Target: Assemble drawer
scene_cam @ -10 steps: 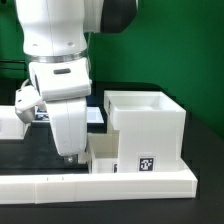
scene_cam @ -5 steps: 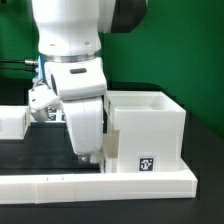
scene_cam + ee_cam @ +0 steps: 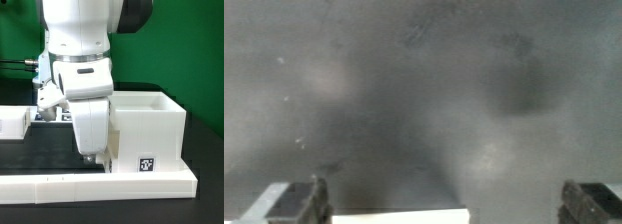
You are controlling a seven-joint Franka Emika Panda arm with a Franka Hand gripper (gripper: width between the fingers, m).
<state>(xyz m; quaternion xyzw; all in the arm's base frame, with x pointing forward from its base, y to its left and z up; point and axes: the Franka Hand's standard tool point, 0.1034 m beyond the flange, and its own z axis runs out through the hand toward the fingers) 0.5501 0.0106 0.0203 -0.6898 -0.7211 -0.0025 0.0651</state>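
Shows only a white edge of the small white plastic open-top drawer [image 3: 393, 216], between the widely spread dark fingertips [image 3: 295, 205] of the white two-finger gripper [image 3: 90, 157]. Sits low on the black table [image 3: 35, 150], just beside the large white cube casing [image 3: 150, 125].

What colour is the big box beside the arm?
The box is white; the exterior view shows it best.
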